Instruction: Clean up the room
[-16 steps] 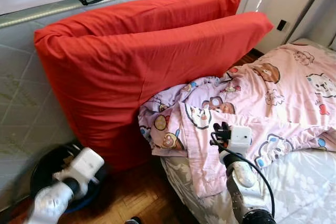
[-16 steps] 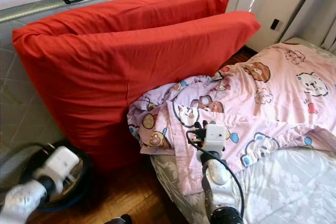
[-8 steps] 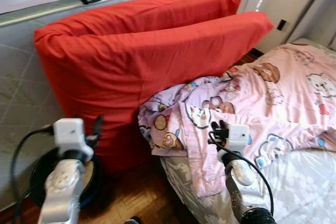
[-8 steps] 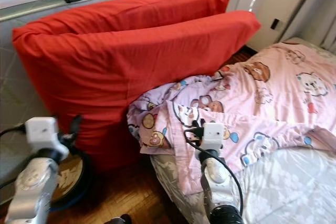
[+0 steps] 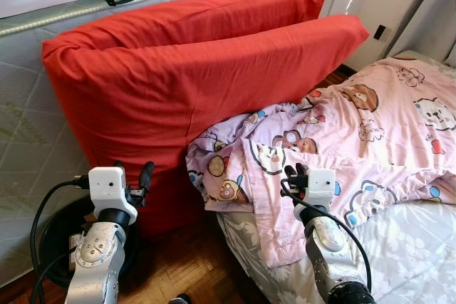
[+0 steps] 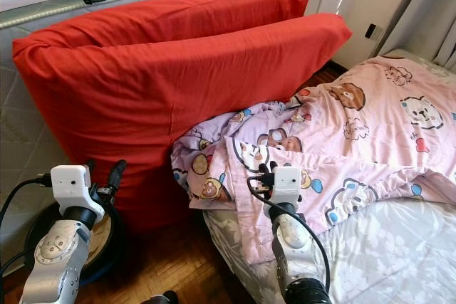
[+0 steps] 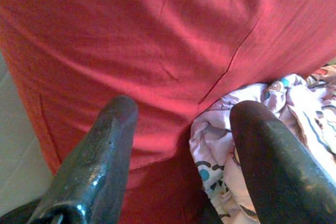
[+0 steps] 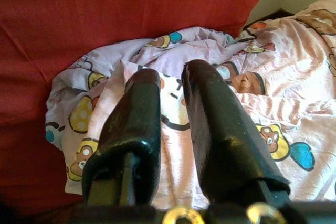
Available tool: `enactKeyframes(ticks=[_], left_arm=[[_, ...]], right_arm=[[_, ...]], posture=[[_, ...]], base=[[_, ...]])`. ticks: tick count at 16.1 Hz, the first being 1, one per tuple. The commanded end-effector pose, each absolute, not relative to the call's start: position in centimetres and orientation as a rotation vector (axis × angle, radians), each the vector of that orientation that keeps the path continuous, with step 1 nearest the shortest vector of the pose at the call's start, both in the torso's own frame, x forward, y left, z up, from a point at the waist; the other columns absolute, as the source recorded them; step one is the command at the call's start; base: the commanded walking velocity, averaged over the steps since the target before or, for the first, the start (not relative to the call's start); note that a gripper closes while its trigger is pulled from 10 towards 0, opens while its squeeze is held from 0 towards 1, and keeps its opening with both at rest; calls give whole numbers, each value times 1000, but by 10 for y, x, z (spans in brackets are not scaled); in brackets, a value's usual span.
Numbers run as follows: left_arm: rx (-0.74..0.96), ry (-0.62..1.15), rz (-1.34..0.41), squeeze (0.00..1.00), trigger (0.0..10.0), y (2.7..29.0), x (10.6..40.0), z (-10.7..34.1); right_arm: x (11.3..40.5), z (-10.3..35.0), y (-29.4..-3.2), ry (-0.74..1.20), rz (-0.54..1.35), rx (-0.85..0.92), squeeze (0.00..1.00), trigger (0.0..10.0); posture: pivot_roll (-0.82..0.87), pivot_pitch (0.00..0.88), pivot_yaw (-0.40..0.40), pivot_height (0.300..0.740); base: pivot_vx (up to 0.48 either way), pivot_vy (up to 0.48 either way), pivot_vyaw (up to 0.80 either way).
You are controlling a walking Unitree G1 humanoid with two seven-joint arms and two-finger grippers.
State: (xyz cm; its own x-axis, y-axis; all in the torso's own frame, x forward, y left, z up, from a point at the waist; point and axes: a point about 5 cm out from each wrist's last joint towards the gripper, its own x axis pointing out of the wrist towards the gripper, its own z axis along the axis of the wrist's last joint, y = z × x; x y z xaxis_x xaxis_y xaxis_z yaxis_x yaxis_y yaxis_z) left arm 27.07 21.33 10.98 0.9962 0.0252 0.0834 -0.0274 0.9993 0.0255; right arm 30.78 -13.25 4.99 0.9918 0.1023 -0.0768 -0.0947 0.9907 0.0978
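Left gripper (image 5: 132, 177): fingers spread wide, gripping nothing, hovering just beside the lower front of the red cushion (image 5: 192, 83), apparently lining up a grab.
Right gripper (image 5: 295, 176): fingers drawn nearly together, nothing between them, hanging over the blanket's (image 5: 342, 140) turned-back fold.
Red cushion: one, folded double, leaning against the quilted wall panel (image 5: 28, 140), lower end reaching toward the wood floor (image 5: 182, 268).
Blanket: pink cartoon print, lying rumpled across the bed (image 5: 406, 247), its bunched corner pressing against the cushion.
Judgement: cushion probably going first.
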Motion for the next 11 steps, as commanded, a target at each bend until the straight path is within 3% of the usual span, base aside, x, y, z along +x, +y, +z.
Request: enactKeyframes(ticks=[1, 8, 11], left_arm=[[33, -83, 20, 0, 10000, 213, 269, 110], [39, -74, 22, 0, 10000, 210, 270, 108], [39, -66, 18, 0, 10000, 208, 270, 106]], right_arm=[[308, 52, -131, 69, 107, 93, 0, 10000], [307, 50, -131, 85, 118, 93, 0, 10000], [306, 50, -129, 77, 128, 97, 0, 10000]], posture=[[110, 140, -57, 707], [107, 142, -58, 707], [107, 142, -58, 673]], base=[[0, 0, 0], [0, 0, 0], [0, 0, 0]])
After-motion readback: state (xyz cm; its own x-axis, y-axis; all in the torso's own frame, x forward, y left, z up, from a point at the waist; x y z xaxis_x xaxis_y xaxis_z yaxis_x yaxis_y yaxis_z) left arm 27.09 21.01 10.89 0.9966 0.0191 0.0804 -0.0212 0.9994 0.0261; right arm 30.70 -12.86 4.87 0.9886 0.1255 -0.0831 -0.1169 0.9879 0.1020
